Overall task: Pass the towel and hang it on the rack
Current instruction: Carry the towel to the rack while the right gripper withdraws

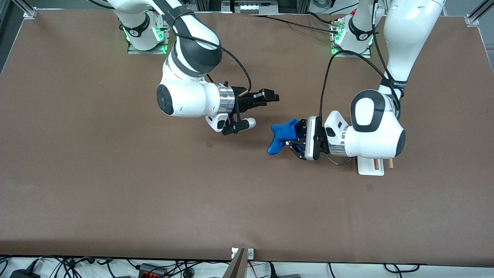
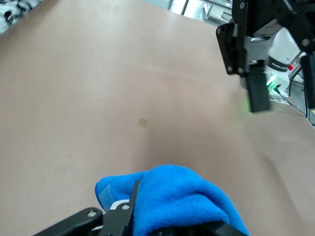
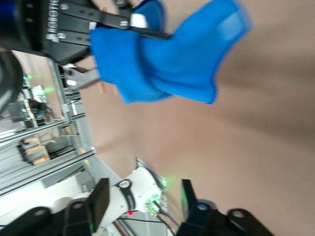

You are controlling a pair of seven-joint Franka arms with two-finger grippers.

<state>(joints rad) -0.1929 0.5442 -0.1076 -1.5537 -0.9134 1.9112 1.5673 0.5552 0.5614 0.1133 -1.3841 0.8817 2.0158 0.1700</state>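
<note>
Blue towel [image 1: 281,136] sat clamped in your left gripper [image 1: 296,143] above the counter [image 1: 115,193], your right gripper [image 1: 266,101] hung open and empty nearby, so only hanging on the rack [image 1: 371,166] remained.

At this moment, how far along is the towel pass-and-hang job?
Done: the towel is off the table, clamped in the left gripper. In hand: the open right gripper hangs close by over the table, holding nothing. Left: hanging the towel on the rack, which sits partly hidden under the left arm.
</note>
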